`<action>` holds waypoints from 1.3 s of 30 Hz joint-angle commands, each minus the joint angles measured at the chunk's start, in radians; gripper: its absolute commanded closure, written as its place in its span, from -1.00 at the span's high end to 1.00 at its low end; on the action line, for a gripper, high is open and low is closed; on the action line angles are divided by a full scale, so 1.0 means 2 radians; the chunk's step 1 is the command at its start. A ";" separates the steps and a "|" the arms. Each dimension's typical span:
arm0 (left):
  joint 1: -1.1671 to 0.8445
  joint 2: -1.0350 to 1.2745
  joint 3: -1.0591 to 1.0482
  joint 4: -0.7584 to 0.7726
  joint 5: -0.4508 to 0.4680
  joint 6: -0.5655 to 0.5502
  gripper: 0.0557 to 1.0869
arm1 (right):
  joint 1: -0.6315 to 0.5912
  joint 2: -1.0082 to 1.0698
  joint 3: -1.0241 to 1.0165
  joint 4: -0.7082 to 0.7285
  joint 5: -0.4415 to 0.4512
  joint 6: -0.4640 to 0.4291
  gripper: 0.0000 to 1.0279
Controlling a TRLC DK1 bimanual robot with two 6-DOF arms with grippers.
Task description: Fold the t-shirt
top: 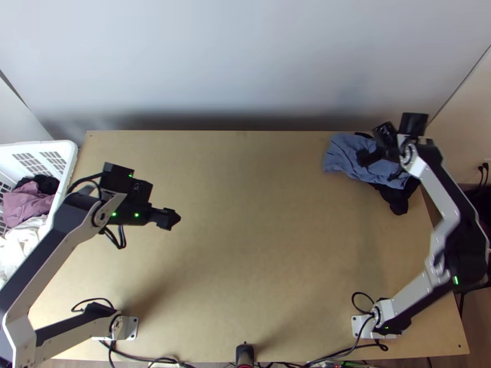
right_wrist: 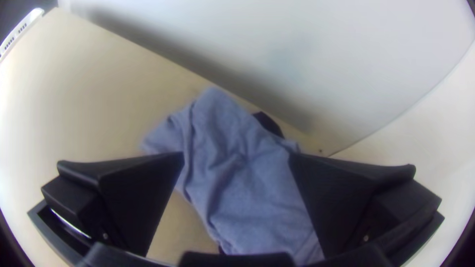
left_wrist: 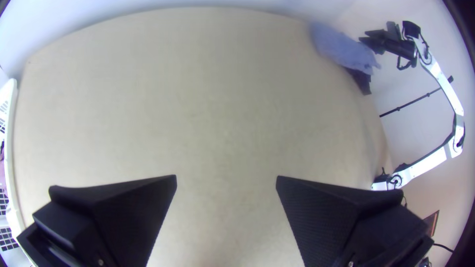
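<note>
With our left gripper (left_wrist: 226, 177) and right gripper (right_wrist: 236, 154) both spread, we do best to pinch only the bunched blue shirt (top: 345, 153) at the table (top: 245, 257)'s far right corner, leaving the dark cloth (top: 398, 199) beneath.

The t-shirt (top: 345, 154), soft blue-grey and plain where it shows, lies bunched and unfolded between one and two o'clock from the middle of the table (top: 245, 245), stretching roughly from ten o'clock to four. Loose wrinkles and ridges run through it, and it rests over black cloth (top: 399, 199) that pokes out mostly towards four to five o'clock.
</note>
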 commanded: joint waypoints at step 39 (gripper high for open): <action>0.064 -0.452 -0.298 0.206 -0.197 0.097 0.90 | 0.174 -0.610 -0.467 0.007 0.153 0.057 0.91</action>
